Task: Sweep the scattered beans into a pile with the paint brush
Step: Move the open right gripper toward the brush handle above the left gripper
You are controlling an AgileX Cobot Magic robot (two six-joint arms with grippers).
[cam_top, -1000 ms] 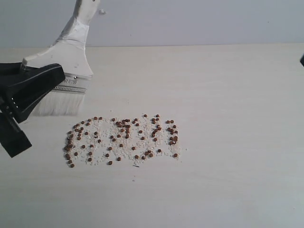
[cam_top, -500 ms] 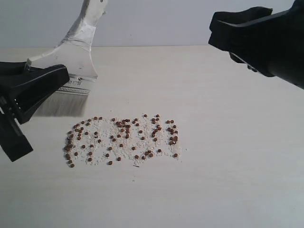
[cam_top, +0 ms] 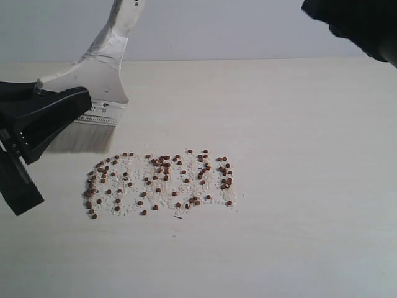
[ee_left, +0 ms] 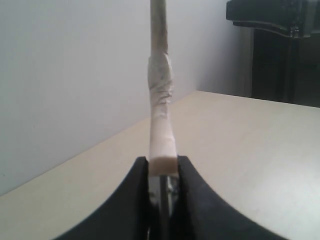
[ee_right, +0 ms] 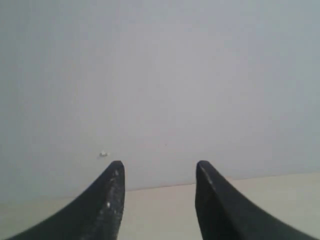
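Observation:
The beans (cam_top: 159, 183) lie scattered in a wide band on the pale table, mixed with whitish crumbs; no pile is in view. The paint brush (cam_top: 99, 81) stands upright to the band's back left, its off-white bristles (cam_top: 79, 138) well above the table and clear of the beans. My left gripper (cam_top: 74, 102) is shut on the brush at its silver ferrule. In the left wrist view the taped handle (ee_left: 161, 100) rises from between the fingers of the left gripper (ee_left: 162, 164). My right gripper (ee_right: 160, 167) is open, holding nothing and facing the wall.
The right arm (cam_top: 356, 25) hangs high at the back right, well above the table (cam_top: 298, 155); it also shows as a dark shape (ee_left: 280, 20) in the left wrist view. A grey wall (cam_top: 217, 28) runs behind the table's far edge.
The right arm came into view at the upper right, then drew up and further right while its jaws opened. The brush and left gripper have barely shifted. The beans have not moved.

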